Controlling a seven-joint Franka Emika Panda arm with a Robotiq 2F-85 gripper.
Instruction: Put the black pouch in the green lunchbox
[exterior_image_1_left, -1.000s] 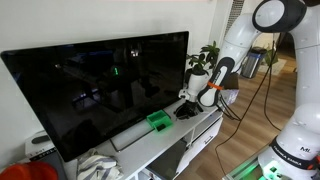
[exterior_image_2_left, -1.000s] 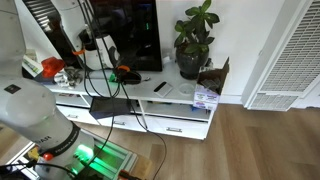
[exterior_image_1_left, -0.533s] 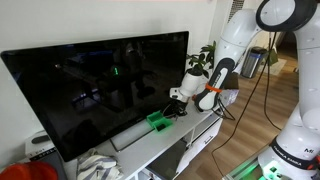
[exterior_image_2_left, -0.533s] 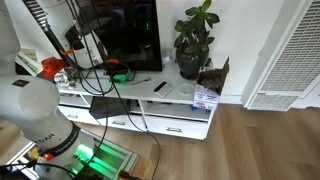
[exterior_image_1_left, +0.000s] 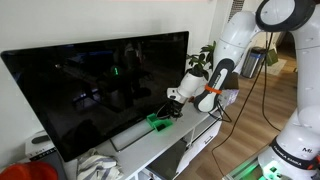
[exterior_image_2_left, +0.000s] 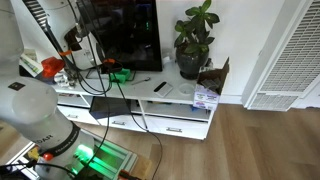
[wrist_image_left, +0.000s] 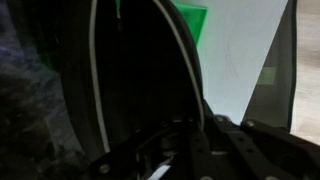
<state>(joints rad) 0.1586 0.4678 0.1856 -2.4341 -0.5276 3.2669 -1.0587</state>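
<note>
The white arm (exterior_image_1_left: 235, 45) rises from its base at the front of the room, bends over at the top and slopes down to the low white cabinet (exterior_image_1_left: 195, 132). Its wrist is tilted, so the gripper (exterior_image_1_left: 172, 104) points down and towards the screen. The fingers are clamped on the black pouch (exterior_image_1_left: 174, 111), which shows in an exterior view as a small dark lump hanging under them, clear of the cabinet top. The wrist view is mostly a blurred dark mass, with a patch of green at its upper edge.

The green lunchbox (exterior_image_1_left: 156, 122) lies on the cabinet just below and beside the pouch, on the screen side; I cannot tell whether they touch. Behind it stands the big dark TV (exterior_image_1_left: 100, 85).
</note>
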